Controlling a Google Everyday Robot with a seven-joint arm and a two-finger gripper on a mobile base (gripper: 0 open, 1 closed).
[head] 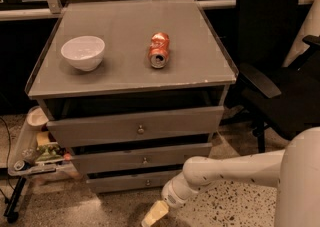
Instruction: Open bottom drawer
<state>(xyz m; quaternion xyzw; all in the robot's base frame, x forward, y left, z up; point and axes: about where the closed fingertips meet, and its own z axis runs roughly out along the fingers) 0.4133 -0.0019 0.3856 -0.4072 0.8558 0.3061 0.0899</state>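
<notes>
At the foot of a grey three-drawer cabinet point(200, 66), my gripper point(155, 213) hangs low over the speckled floor point(235, 208), just below and to the right of the bottom drawer point(117, 183). It is not touching the drawer's small round knob point(147, 182), and I cannot tell whether the gripper is open or closed. The drawer front looks shut and its inside is hidden, so I judge this to be the approach, with no pull begun. The next move calls for rising to knob height, closing on the knob and drawing straight out. On the cabinet top a white bowl point(83, 52) appears empty. Set apart from it, a crushed red can point(159, 49) lies on its side.
</notes>
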